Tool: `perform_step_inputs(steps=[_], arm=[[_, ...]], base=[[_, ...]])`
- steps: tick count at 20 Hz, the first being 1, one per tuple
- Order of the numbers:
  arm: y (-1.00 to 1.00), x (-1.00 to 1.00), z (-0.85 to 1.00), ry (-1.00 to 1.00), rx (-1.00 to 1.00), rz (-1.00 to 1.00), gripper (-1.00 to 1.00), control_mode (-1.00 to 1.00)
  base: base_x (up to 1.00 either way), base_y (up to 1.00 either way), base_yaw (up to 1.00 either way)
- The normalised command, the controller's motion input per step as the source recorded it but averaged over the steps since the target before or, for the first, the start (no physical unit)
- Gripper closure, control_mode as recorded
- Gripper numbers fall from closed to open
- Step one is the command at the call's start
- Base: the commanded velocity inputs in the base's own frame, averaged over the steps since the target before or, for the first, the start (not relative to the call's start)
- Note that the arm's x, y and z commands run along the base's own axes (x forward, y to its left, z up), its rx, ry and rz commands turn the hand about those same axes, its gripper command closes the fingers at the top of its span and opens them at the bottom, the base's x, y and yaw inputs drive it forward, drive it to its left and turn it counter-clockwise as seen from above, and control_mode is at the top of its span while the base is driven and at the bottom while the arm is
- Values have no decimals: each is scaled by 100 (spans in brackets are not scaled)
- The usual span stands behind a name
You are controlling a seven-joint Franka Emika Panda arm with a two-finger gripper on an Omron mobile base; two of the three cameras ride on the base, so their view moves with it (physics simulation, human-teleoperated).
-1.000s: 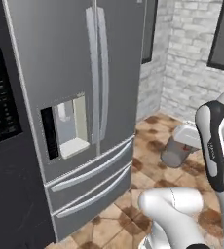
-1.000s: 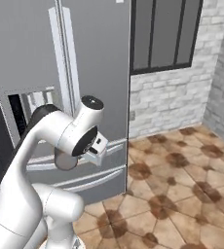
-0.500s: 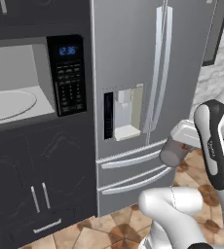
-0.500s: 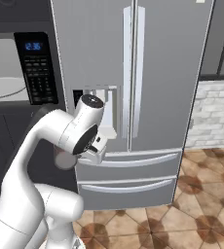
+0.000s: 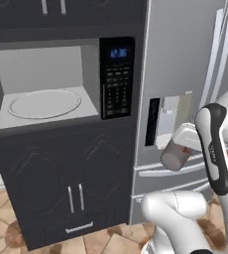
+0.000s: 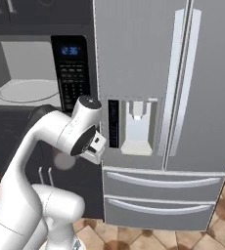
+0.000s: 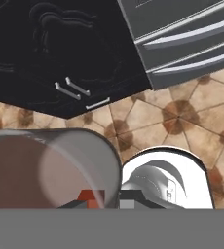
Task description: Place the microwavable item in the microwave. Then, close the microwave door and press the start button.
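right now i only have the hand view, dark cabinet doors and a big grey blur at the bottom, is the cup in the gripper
Observer: Yes. In the left base view the gripper is shut on the cup.
Operator: is the microwave open
Observer: Yes. The microwave cavity stands open, with its turntable bare.
Operator: where is it from the cup
Observer: Up and to the left of the cup in the left base view; the control panel lies between them.
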Motion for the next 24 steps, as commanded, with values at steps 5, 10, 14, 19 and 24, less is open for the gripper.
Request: perform_step_inputs(steps=[5, 10, 14, 19, 24], arm=[[0, 0, 0, 0, 0, 0, 100, 100], [0, 0, 0, 0, 0, 0, 100, 100], [0, 0, 0, 0, 0, 0, 100, 100], [0, 0, 0, 0, 0, 0, 100, 100], [0, 0, 0, 0, 0, 0, 100, 100]], base=[[5, 1, 31], [7, 0, 44], [51, 1, 39], [67, 4, 29], [42, 44, 19]])
